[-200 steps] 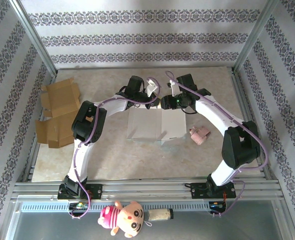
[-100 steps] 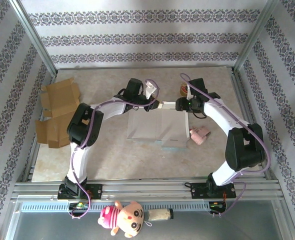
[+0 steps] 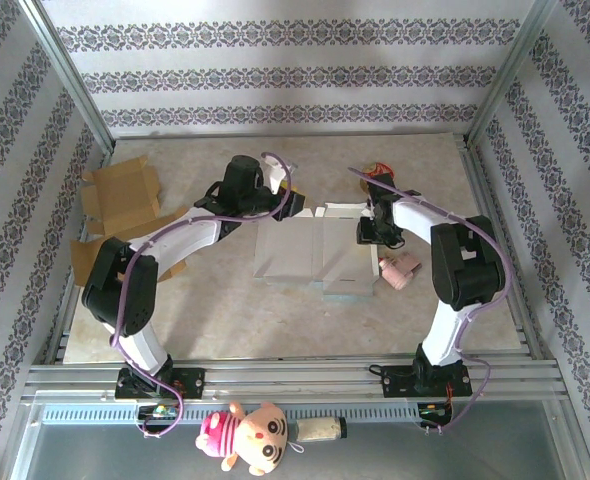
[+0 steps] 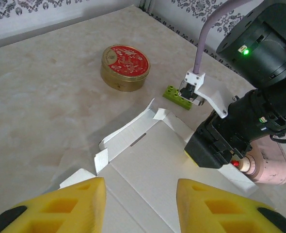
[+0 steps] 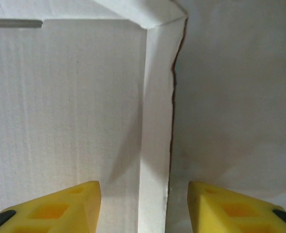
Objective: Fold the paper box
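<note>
Both spread: right gripper [image 5: 143, 194] straddles paper box [image 5: 60, 97] edge; left gripper [image 4: 140, 191] hovers above.

Paper box [image 3: 315, 250] is plain white, sitting bright against the beige, marbled tabletop [image 3: 235, 320]. Left claw [image 4: 139, 206] flashes yellow foam pads [image 4: 70, 206], and the right claw [image 5: 144, 206] has the same yellow. There's a gold tin [image 4: 125, 67] with a red, floral-patterned lid and a lime-green brick [image 4: 177, 95]. Pale pink item [image 3: 400, 269], brown cardboard [image 3: 120, 200], and white walls [image 3: 275, 80] banded with purple damask stripes. Arms white and black, cables lilac.
</note>
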Controlling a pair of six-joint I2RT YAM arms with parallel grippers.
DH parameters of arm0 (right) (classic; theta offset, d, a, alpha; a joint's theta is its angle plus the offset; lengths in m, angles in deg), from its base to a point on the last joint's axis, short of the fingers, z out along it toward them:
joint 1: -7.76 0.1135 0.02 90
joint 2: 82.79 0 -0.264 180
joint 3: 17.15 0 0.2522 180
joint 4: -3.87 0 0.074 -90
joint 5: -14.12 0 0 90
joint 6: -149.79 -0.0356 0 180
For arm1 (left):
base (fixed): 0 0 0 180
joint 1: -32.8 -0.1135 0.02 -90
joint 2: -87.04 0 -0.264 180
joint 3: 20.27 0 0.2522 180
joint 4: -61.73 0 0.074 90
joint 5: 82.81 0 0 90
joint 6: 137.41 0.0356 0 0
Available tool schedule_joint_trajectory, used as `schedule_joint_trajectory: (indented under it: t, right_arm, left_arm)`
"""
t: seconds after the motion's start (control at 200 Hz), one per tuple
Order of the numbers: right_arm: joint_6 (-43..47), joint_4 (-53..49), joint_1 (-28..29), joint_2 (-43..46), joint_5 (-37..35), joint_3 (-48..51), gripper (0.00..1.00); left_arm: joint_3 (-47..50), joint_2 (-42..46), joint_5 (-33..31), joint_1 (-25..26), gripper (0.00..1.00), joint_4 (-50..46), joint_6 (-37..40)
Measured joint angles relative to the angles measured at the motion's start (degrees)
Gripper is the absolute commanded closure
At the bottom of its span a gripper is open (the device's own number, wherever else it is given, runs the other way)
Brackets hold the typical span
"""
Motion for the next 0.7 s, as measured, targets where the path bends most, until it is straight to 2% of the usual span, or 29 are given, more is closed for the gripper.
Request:
schedule_joint_trajectory:
  t: [0.105, 0.35, 0.39, 0.455, 0.575, 0.7]
  right_arm:
    - [0.0, -0.1, 0.7, 0.1, 0.1, 0.1, 0.48]
    - [-0.1, 0.0, 1.3, 3.2, 0.1, 4.7, 0.58]
    - [0.0, -0.1, 1.3, 3.8, 0.0, 5.1, 0.62]
    - [-0.2, 0.0, 1.3, 4.5, 0.0, 5.4, 0.73]
    - [0.9, 0.5, 1.3, 5.1, 0.0, 5.7, 1.00]
    - [5.1, -0.2, 2.0, 5.2, -0.5, 4.0, 1.00]
  left_arm:
    - [1.0, 0.8, -1.1, 0.0, 0.56, -1.0, -0.5]
    - [1.1, 0.9, -1.5, 0.0, 0.55, -2.1, -1.2]
    - [1.1, 0.9, -1.7, 0.0, 0.54, -2.1, -1.5]
    - [1.1, 0.9, -1.7, 0.0, 0.46, -2.1, -1.8]
    - [1.1, 0.9, -2.1, 0.0, 0.35, -3.1, -1.8]
    - [0.4, 1.0, -3.1, -0.1, 0.29, -6.6, -0.5]
